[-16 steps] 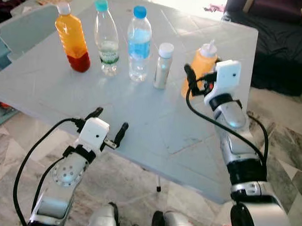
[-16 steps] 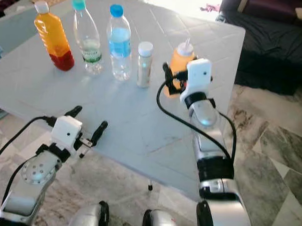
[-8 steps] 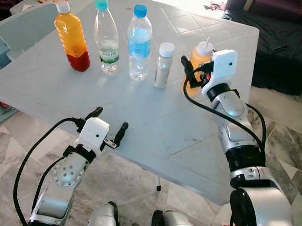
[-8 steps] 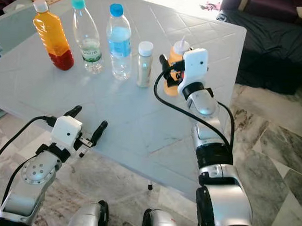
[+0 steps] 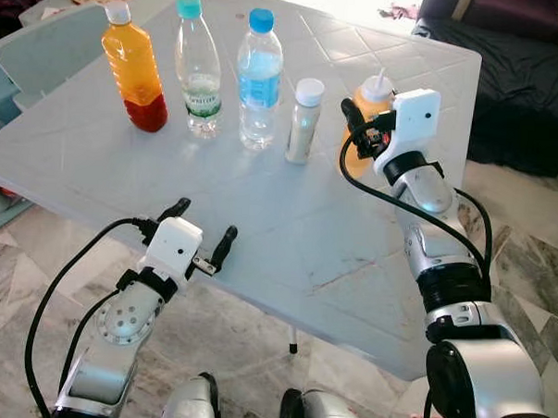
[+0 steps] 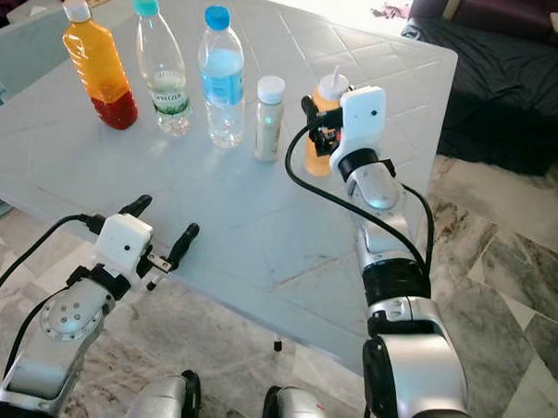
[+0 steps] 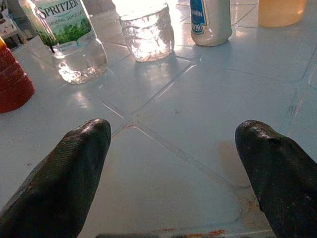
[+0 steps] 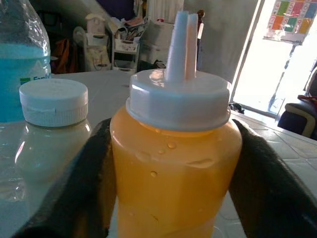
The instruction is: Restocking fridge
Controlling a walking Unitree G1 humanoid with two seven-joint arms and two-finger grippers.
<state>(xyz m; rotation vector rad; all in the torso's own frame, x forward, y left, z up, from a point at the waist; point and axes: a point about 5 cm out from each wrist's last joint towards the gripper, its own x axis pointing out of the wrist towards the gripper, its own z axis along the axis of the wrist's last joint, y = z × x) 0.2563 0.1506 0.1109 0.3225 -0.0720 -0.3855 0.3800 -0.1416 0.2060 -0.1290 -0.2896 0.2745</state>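
Orange squeeze bottle (image 8: 176, 168) with white nozzle cap is held just above pale tiled table (image 5: 260, 227), rightmost in row of five containers. Right gripper (image 6: 318, 127) at bottle: black fingers (image 8: 94, 183) flank body on both sides, pressed against it, jaws closed around it. Beside it: small white-capped bottle (image 5: 303, 119), blue-capped water bottle (image 5: 259, 79), Spritzer bottle (image 5: 196, 67), orange-red drink bottle (image 5: 132, 66). Left gripper (image 5: 202, 233) near table's front edge, jaws wide, holding nothing.

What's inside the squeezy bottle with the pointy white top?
The squeezy bottle is full of thick yellow-orange sauce, almost up to its white cap, with droplets on the inside wall. The right gripper has a finger on each side, covering its flanks. Its bottom is out of the picture.
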